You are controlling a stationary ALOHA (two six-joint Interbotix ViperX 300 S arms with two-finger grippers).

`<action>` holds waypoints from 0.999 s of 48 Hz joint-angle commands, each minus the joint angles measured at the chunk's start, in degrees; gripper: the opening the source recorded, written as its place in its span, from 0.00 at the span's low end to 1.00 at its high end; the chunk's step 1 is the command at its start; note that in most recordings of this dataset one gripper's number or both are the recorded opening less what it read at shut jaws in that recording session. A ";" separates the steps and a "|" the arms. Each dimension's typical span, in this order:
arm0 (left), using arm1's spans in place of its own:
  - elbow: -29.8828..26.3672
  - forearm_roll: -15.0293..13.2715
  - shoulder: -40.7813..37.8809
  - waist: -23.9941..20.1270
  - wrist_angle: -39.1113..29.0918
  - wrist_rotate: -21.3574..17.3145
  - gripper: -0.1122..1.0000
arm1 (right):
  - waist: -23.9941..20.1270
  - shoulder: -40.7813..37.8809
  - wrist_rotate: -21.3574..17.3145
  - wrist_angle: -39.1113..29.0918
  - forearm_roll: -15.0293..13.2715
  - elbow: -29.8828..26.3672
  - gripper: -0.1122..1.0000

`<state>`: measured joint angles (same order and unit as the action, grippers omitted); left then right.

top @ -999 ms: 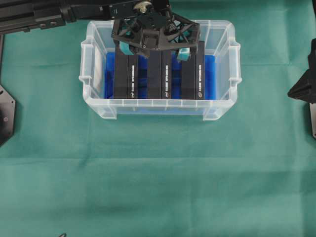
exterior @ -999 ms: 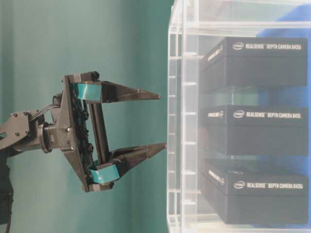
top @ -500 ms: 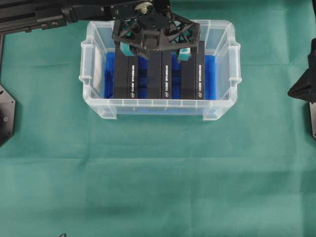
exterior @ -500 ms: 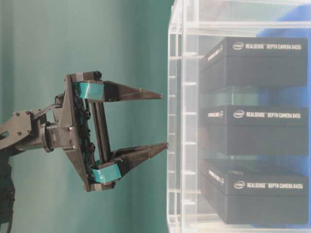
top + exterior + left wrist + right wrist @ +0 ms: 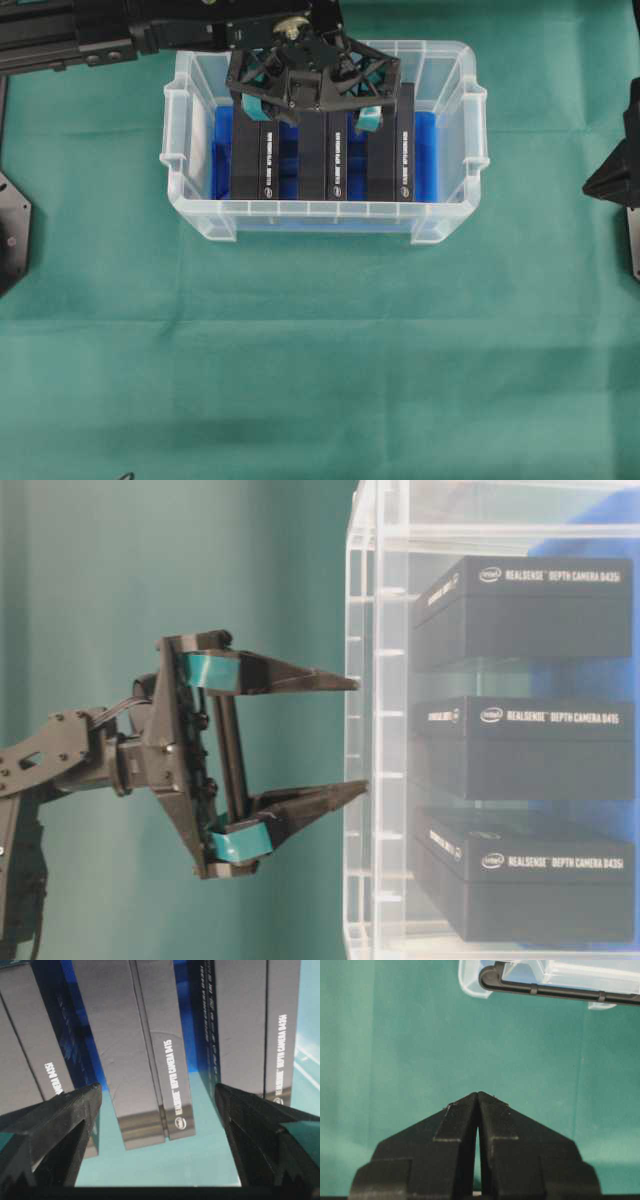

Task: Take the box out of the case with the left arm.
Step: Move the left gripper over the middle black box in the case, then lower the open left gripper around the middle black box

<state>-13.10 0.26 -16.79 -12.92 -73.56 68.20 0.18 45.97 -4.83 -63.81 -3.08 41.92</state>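
The clear plastic case (image 5: 320, 210) holds three black boxes side by side on blue lining: left (image 5: 255, 165), middle (image 5: 322, 165) and right (image 5: 390, 165). My left gripper (image 5: 310, 112) hangs over the case's far side, open wide and holding nothing. In the left wrist view its black fingers (image 5: 60, 1120) straddle the middle box (image 5: 145, 1060), one tip over each gap beside it. In the table-level view the left gripper (image 5: 360, 735) has its tips level with the case rim (image 5: 365, 630), apart from the boxes. My right gripper (image 5: 478, 1095) is shut and empty over bare cloth.
Green cloth (image 5: 320, 360) covers the table around the case. The right arm (image 5: 615, 180) sits at the right edge, away from the case. A black mount (image 5: 10, 230) stands at the left edge. A corner of the case (image 5: 555, 975) shows at the top of the right wrist view.
The left gripper has moved closer to the case, its tips now reaching the rim. It stays open. The boxes and the right arm have not moved.
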 commanded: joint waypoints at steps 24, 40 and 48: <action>4.92 0.35 1.14 0.18 6.68 0.70 0.97 | 0.09 -0.09 0.00 0.18 -0.09 -0.70 0.12; 7.03 0.35 1.14 0.09 7.82 1.14 0.97 | 0.09 -0.18 0.00 0.18 0.00 -0.70 0.12; 7.38 0.35 1.05 0.09 8.88 1.23 0.97 | 0.09 -0.18 0.00 0.18 -0.09 -0.70 0.12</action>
<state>-5.19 0.44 -16.70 -12.92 -65.21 69.43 0.18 45.97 -4.83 -63.72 -3.08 41.84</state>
